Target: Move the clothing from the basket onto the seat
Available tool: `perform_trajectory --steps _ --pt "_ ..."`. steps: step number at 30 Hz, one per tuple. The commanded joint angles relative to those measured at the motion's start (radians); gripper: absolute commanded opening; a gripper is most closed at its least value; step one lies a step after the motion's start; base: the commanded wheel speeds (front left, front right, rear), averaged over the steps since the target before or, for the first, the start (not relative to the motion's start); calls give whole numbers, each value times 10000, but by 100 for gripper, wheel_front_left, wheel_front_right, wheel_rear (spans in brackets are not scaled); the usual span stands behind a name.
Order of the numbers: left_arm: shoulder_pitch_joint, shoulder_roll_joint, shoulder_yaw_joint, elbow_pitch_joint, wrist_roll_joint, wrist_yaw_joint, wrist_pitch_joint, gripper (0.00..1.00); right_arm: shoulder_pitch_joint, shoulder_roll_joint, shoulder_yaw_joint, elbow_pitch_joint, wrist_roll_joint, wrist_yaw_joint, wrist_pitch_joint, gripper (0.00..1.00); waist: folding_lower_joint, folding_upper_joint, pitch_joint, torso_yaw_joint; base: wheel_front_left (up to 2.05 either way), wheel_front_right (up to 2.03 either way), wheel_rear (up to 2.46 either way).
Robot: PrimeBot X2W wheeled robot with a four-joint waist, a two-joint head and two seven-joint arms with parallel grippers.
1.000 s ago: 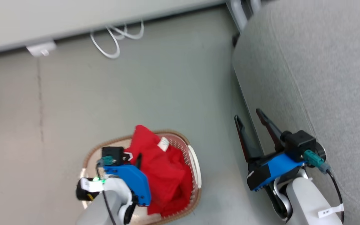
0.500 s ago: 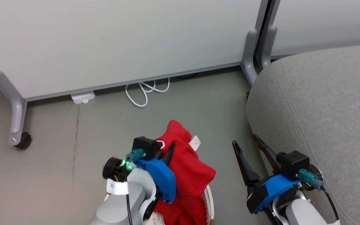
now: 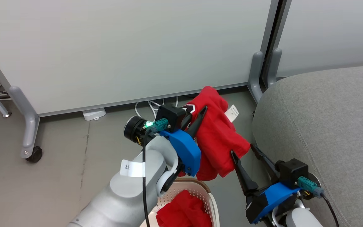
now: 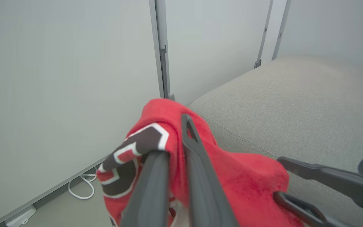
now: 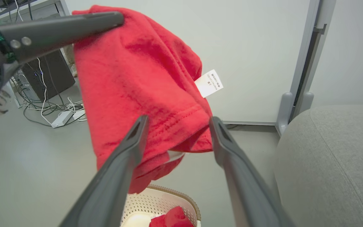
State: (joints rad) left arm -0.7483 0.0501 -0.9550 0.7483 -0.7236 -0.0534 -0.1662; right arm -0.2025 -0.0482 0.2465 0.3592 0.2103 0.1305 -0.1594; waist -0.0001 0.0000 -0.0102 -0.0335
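The left claw (image 3: 197, 118) is clamped tight on a fold of the red garment (image 3: 219, 138), right by its black-and-white lettering. A second ago that garment lay heaped in the basket (image 3: 212, 201) under the claw. Now it hangs free in the air, clear of the rim, its white tag (image 3: 233, 113) dangling on the seat side. The head camera has tipped up too, so part of the shift in the head view is the view itself, but the lift out of the basket is real.

The right claw (image 3: 243, 150) waits with its fingers spread apart, low beside the front of the seat (image 3: 326, 126). The garment's hem hangs near its tips; I cannot tell whether they touch.

A second red garment (image 3: 184, 211) lies in the basket. To my eye the first piece is halfway home: it needs carrying across over the grey cushion and letting go.
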Motion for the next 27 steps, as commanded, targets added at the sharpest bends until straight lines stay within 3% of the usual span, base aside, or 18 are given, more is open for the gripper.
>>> perform_trajectory --steps 1,27 --pt "-157 3 -77 -59 -93 54 -25 0 144 -39 34 -47 29 5 9 100 1 0 -12 -6 0 0 0" --pt "-405 3 -889 253 -1229 391 -354 0 -39 -40 1328 -414 290 5 742 100 1 0 190 -175 0 0 0"
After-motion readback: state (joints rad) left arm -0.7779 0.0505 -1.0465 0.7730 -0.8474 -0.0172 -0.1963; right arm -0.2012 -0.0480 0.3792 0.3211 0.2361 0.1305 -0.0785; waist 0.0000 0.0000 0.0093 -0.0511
